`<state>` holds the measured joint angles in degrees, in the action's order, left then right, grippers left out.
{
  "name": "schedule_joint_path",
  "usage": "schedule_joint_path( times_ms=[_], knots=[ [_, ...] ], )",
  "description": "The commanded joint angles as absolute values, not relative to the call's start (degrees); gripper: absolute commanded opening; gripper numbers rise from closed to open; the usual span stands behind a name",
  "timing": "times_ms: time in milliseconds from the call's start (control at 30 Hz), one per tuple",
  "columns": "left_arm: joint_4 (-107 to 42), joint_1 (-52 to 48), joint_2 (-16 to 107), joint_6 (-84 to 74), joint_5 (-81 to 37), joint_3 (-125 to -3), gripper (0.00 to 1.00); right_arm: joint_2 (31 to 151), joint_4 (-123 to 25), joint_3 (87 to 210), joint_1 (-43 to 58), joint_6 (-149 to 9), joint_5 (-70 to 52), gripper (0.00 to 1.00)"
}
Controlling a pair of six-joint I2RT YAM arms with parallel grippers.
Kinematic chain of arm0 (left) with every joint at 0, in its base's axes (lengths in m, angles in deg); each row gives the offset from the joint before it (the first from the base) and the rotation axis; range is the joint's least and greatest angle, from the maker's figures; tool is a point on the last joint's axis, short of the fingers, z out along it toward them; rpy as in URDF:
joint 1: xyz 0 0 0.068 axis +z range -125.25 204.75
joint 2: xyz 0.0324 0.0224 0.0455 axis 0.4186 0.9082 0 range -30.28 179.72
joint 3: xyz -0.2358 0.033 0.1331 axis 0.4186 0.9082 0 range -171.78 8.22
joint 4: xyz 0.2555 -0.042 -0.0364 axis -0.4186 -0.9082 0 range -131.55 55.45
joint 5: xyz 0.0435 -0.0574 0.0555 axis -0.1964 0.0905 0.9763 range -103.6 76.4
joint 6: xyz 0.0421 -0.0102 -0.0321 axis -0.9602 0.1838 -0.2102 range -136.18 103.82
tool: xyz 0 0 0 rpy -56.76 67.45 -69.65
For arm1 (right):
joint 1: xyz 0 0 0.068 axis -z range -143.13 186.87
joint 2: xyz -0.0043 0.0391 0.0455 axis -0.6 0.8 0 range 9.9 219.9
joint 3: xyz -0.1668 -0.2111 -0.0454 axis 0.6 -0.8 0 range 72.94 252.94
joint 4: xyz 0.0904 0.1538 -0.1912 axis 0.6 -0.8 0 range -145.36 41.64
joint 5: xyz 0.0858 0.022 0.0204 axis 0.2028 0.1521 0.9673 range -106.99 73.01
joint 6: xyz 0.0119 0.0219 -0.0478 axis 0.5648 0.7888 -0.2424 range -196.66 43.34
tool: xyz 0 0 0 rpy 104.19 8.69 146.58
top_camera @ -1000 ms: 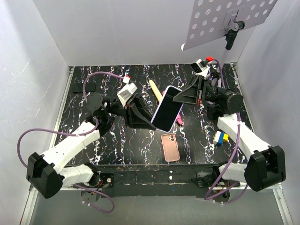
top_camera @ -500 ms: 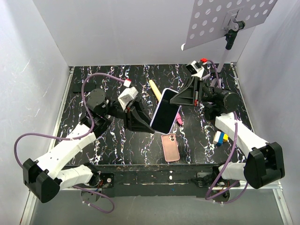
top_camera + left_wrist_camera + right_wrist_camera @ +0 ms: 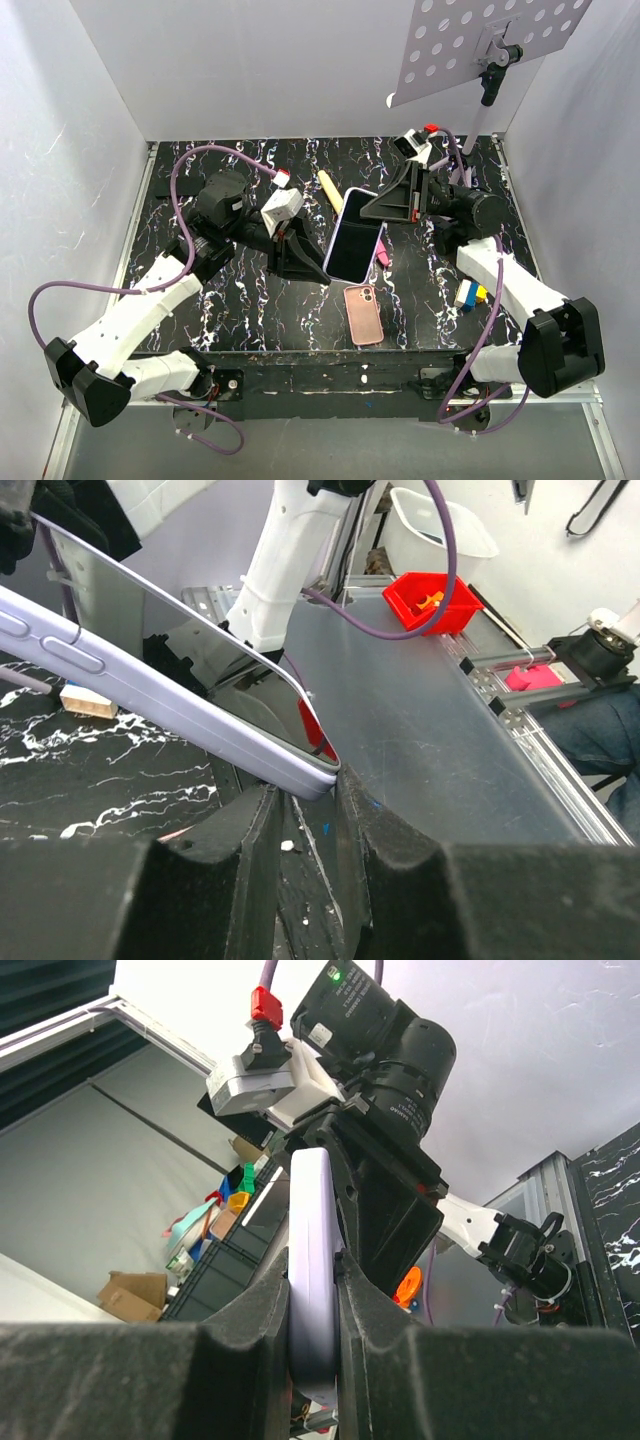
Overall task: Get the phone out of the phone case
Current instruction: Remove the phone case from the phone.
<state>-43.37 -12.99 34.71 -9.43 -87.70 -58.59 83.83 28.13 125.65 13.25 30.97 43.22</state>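
1. overhead, a slim phone with a glossy black screen and lavender rim (image 3: 353, 238) hangs tilted in mid-air above the black, white-veined marble-look table (image 3: 240, 300), its screen facing upward and no part of it touching the tabletop.
2. the left gripper (image 3: 321, 268) extends from the left and pinches the phone's lower corner. in the left wrist view its black padded fingers (image 3: 235, 845) stand nearly together, with the rounded lavender corner wedged in the narrow gap between them.
3. the right gripper (image 3: 370, 203) extends from the right and clamps the phone's upper end. the right wrist view shows the phone edge-on, squeezed between two close-set fingers (image 3: 250, 1330).
4. the salmon-pink soft rectangular phone case (image 3: 363, 314) lies flat on the table just in front of the raised phone, near the front edge. its open inner side faces up with the square camera cutout at its far end, and neither gripper touches it.
5. a pink marker-like stick (image 3: 382, 257) lies just right of the phone's lower end. a yellow stick (image 3: 328, 190) rests farther back, and small coloured blocks (image 3: 470, 293) sit toward the table's right side.
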Motion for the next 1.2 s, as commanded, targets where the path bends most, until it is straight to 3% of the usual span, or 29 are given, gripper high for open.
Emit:
schedule_joint_path(
  times_ms=[0, 167, 400, 667, 900, 1067, 1167],
  knots=[
    [-46.1, -12.7, 35.6, -15.9, -73.4, -58.5, 0.00, 82.7, 38.9, 129.6, 11.6, 62.1, 35.8, 0.01],
    [-45.8, -12.7, 34.7, -15.9, -61.8, -55.8, 0.00, 82.2, 39.3, 129.7, 11.5, 62.3, 35.0, 0.01],
    [-43.9, -12.7, 32.5, -22.1, -54.7, -51.4, 0.00, 81.4, 39.4, 130.9, 11.2, 64.3, 33.6, 0.01],
    [-44.7, -12.8, 34.1, -25.9, -38.3, -53.2, 0.00, 80.7, 38.4, 129.9, 11.2, 65.0, 32.8, 0.01],
    [-43.4, -12.7, 34.9, -13.5, -32.3, -51.5, 0.00, 82.2, 41.1, 130.1, 11.1, 64.0, 29.8, 0.01],
    [-35.1, -12.7, 34.2, 4.9, -39.9, -46.2, 0.00, 82.4, 35.9, 131.3, 11.0, 53.8, 33.4, 0.01],
    [-28.2, -12.8, 31.4, 12.2, -42.0, -41.9, 0.15, 84.4, 40.7, 130.0, 11.0, 55.6, 31.9, 0.01]
  ],
)
